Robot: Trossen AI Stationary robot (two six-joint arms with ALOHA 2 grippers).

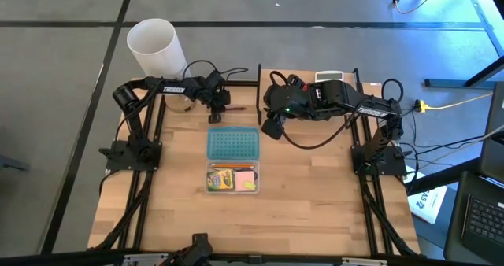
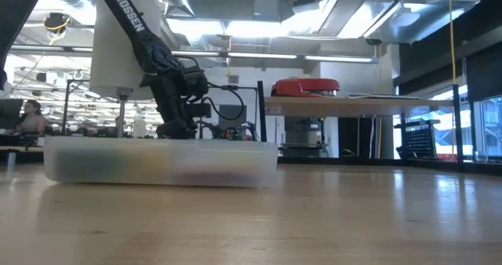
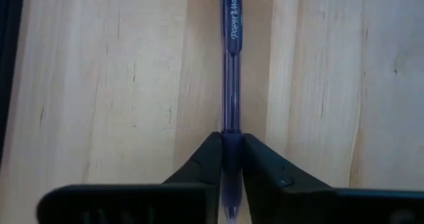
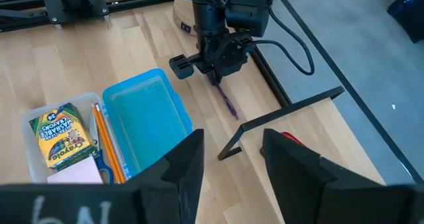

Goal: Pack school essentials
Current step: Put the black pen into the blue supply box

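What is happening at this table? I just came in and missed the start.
The left hand has closed on a pen lying on the wooden table. The clear box in the middle already holds a crayon box, pencils and a pink pad, with its blue lid lying beside it. The right hand waits, open and empty.

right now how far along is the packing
Mostly done: the crayon box, pencils and sticky pad already lie in the clear case, with its blue lid off beside it. In hand: the left gripper has its fingers closed on the pen, which lies on the table. The right gripper waits open above. Left: pen in, lid on.
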